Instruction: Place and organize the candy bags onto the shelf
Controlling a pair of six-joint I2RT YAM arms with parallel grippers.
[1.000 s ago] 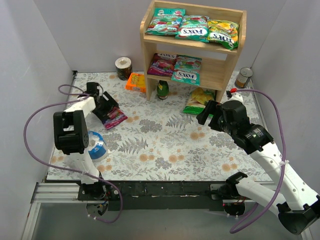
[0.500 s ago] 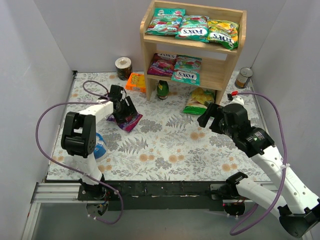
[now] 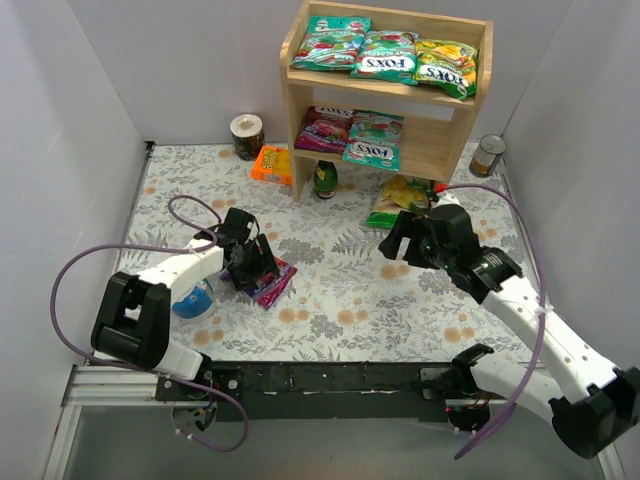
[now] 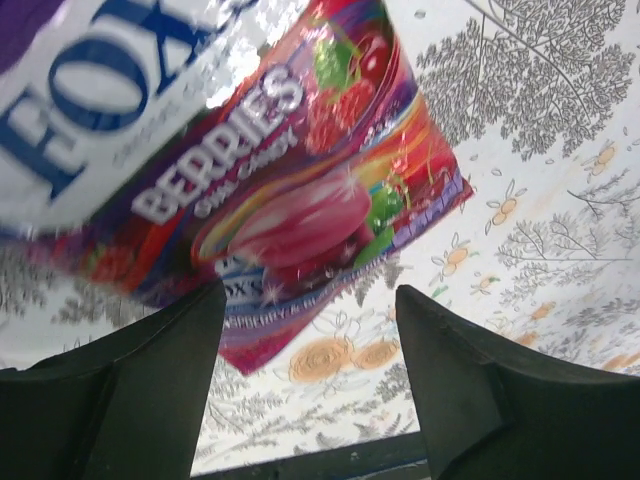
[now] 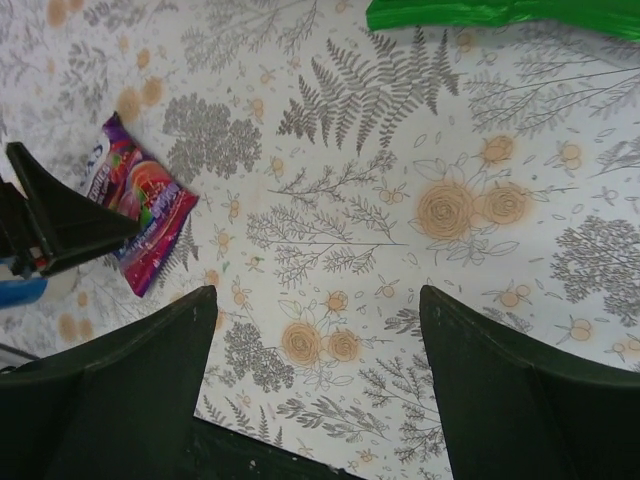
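Observation:
The wooden shelf stands at the back. Its top tier holds two teal candy bags and a yellow-green one. Its lower tier holds a purple one and a teal one. A sixth bag, purple-magenta "Berries", lies on the flowered mat left of centre. It also shows in the left wrist view and the right wrist view. My left gripper is open just over the bag's far end. My right gripper is open and empty above the mat, right of centre.
A green-and-yellow snack bag lies before the shelf's right foot. An orange packet, a green bottle and a tape roll sit by the shelf's left side, a can by its right. A blue-white object sits by my left arm.
My left gripper has swung from the far left toward the near centre, and the purple bag has moved with it. My right gripper has shifted a little left.

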